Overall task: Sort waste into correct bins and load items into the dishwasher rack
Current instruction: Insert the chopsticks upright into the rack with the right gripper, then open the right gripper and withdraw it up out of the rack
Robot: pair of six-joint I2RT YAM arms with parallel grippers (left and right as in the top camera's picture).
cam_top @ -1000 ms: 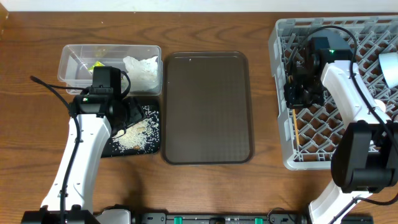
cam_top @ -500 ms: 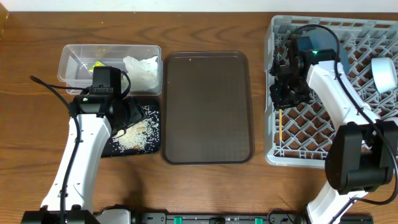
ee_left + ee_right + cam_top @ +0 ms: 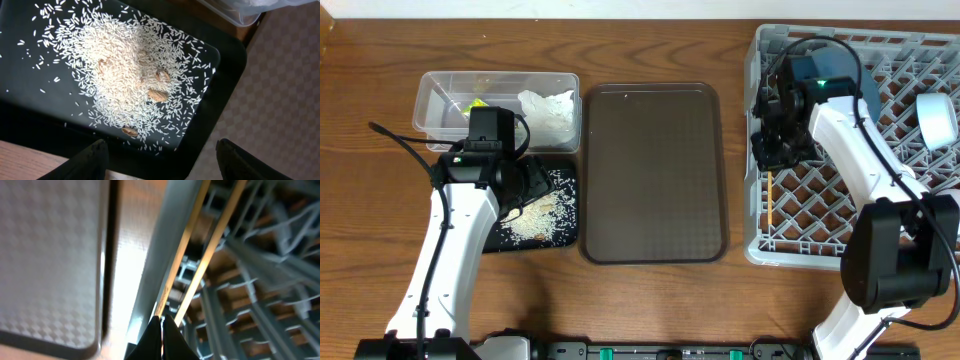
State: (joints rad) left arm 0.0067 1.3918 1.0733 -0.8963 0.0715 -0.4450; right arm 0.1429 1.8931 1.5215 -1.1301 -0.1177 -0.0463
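Note:
My right gripper is shut but empty. The pair of wooden chopsticks lies inside the left edge of the grey dishwasher rack. A pale cup lies in the rack at the right. My left gripper is open and empty above the black tray, which holds a pile of rice scraps. The clear tub holds the yellow-green wrapper and the white tissue.
The brown serving tray lies between the bins and the rack, close to the rack's left wall. A few brown bits lie in the rice in the left wrist view.
The rack has slid to the left, toward the brown tray. My right gripper moved left. The left arm has not moved.

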